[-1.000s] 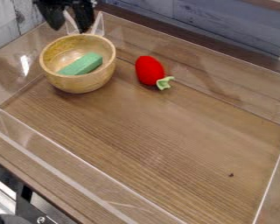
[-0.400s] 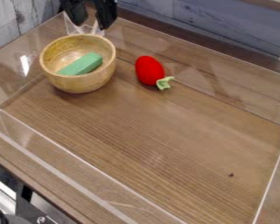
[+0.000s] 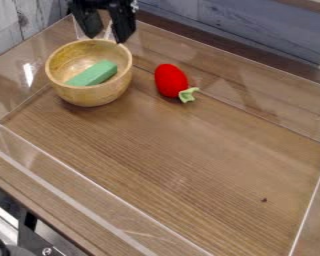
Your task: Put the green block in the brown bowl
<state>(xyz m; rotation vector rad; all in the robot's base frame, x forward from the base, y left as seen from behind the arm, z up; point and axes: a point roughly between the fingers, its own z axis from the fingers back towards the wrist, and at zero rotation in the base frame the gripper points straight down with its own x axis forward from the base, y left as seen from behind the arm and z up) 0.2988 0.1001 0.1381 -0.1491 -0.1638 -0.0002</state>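
The green block (image 3: 92, 73) lies tilted inside the brown bowl (image 3: 69, 92), which stands at the left back of the wooden table. My gripper (image 3: 103, 28) hangs at the top edge of the view, just behind and above the bowl's far rim. Its dark fingers (image 3: 124, 27) stand apart with nothing between them, so it is open. The upper part of the arm is cut off by the frame.
A red round toy with a green stem (image 3: 172, 81) lies to the right of the bowl. Clear plastic walls (image 3: 29, 165) border the wooden table (image 3: 190, 170) at the left and front. A grey plank wall (image 3: 243, 25) runs along the back.
The gripper has shifted to the right along the back edge, from behind the bowl's left side to behind its right side. Bowl, block and red toy have stayed put.
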